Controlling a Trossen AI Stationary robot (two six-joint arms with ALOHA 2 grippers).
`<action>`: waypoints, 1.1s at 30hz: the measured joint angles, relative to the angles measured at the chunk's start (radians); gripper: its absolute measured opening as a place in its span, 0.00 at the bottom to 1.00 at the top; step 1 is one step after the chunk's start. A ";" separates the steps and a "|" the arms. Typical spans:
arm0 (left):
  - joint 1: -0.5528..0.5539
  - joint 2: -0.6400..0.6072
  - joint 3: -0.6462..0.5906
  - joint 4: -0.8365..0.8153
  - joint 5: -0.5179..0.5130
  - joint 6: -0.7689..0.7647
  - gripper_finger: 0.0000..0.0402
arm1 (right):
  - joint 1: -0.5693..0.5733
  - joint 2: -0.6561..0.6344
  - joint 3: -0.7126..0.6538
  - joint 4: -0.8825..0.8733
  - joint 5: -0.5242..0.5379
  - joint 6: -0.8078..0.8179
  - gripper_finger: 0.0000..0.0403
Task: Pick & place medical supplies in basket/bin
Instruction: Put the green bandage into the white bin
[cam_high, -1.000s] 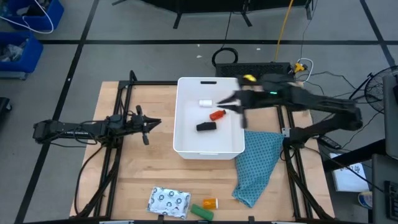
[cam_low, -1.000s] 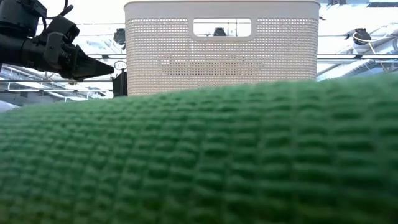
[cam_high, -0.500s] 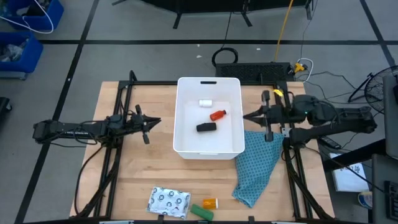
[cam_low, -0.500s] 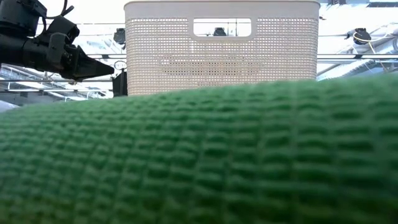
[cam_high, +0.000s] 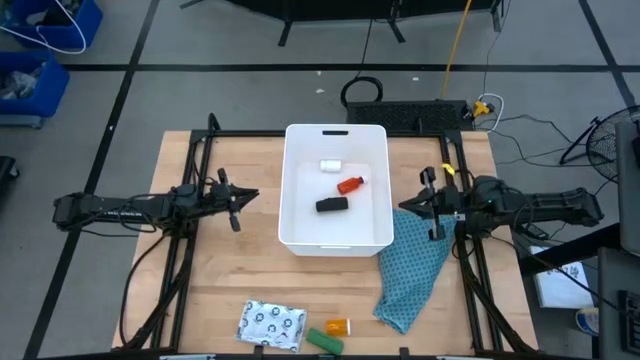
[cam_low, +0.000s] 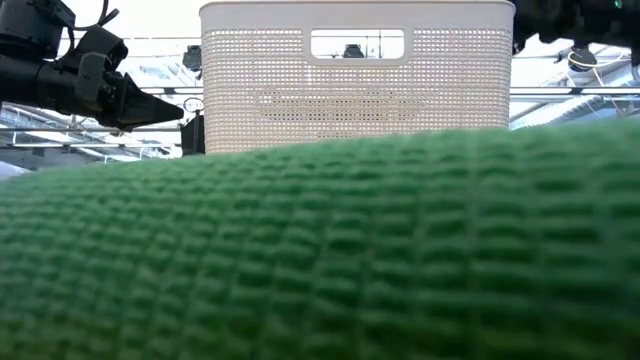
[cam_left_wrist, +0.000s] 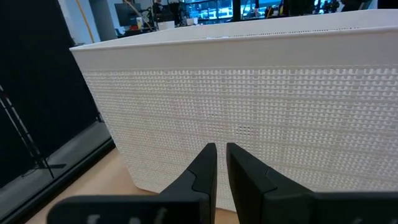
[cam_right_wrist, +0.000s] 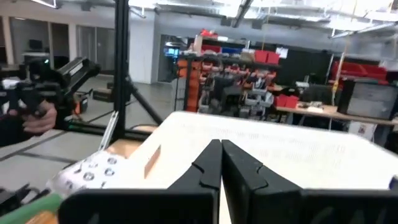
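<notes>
White bin (cam_high: 303, 240) holds three supplies; right gripper (cam_high: 407, 207), fingers closed and empty, beside it must next reach the table's front-edge items.

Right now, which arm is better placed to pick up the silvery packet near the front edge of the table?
Probably the left. The silvery packet lies on the left tool's side of the basket; the right tool sits beyond the basket, above the teal cloth.
</notes>
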 joint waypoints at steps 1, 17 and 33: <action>0.000 0.000 0.000 0.000 0.000 0.000 0.10 | -0.005 -0.007 -0.015 -0.001 -0.012 0.007 0.00; 0.000 0.000 0.000 -0.030 0.000 -0.046 0.10 | -0.017 -0.120 -0.321 0.317 -0.017 0.048 0.00; -0.097 0.030 0.271 -0.145 0.042 -0.022 0.10 | -0.017 -0.116 -0.323 0.268 -0.020 0.008 0.00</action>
